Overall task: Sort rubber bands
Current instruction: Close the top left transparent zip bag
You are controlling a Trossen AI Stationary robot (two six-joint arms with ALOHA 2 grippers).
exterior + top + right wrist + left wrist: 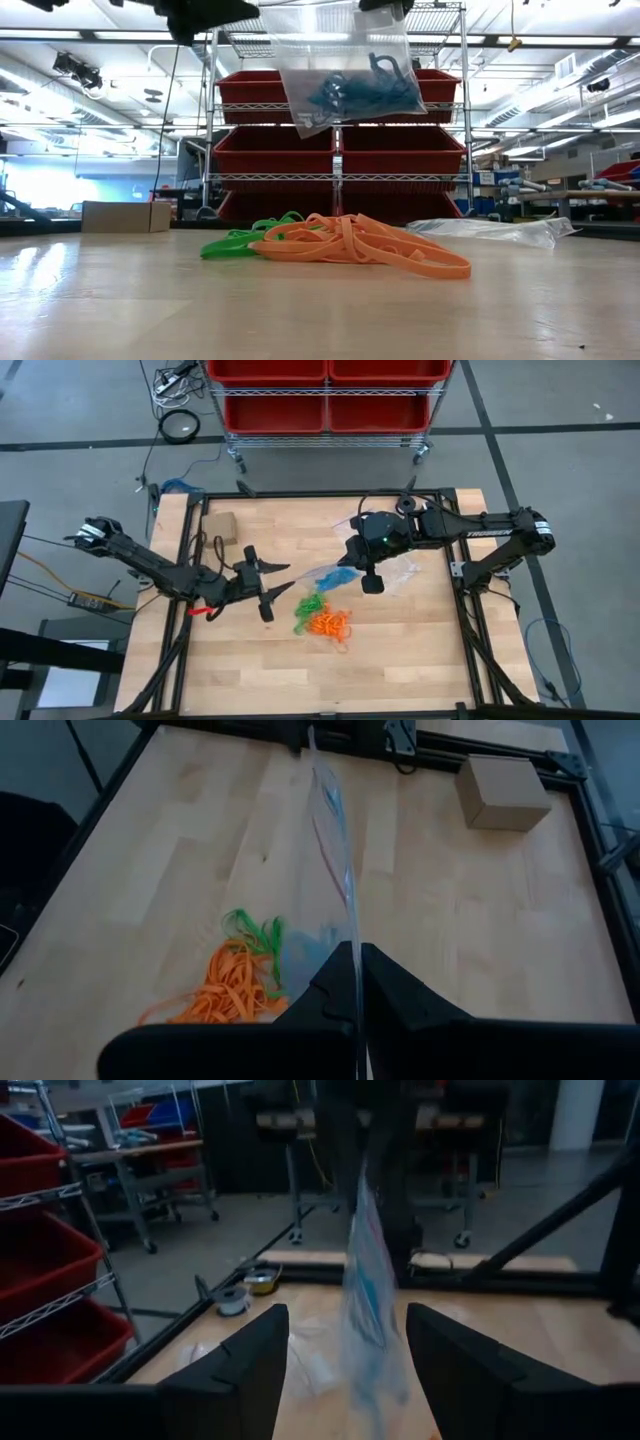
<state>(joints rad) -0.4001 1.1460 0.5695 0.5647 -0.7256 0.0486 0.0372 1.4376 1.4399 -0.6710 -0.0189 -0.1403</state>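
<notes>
A clear zip bag (340, 70) with blue rubber bands (365, 90) inside hangs above the table's middle, with my right gripper (355, 970) shut on it. Below it, a pile of orange rubber bands (360, 245) and green rubber bands (240, 240) lies on the wooden table (250, 660). My left gripper (345, 1370) is open and points level at the bag from the table's left. In the left wrist view the bag (370, 1290) shows edge-on between its fingers; whether they touch it cannot be told. My right gripper pinches the bag's upper edge (349, 935) between its two shut fingers. The fingers slant down from the table's right side. The bag hangs below them, clear of the table, with the blue bands gathered in its lower part (310, 945).
A small tan cardboard box (220, 525) stands at the table's far left. A second clear bag (490, 230) lies flat on the table under the right arm. A wire shelf with red bins (325, 395) stands beyond the far edge. The near half of the table is bare wood.
</notes>
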